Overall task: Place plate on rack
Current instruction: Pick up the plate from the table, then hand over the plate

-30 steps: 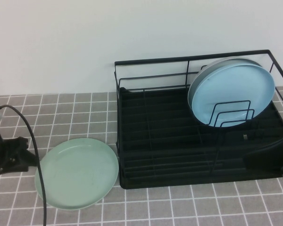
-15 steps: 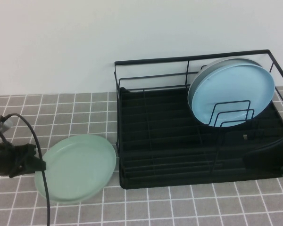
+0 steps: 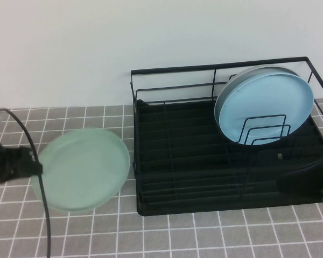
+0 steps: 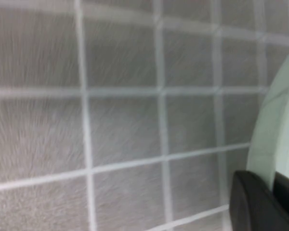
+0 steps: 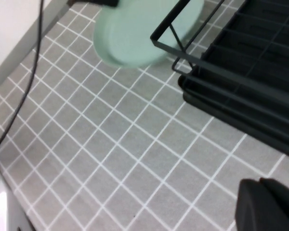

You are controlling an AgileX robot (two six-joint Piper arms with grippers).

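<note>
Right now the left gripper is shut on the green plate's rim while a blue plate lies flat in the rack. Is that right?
One thing is wrong: the blue plate does not lie flat; it stands on edge in the rack, as the high view shows. The left gripper is indeed shut on the green plate. The right gripper sits shut beside the rack.
</note>
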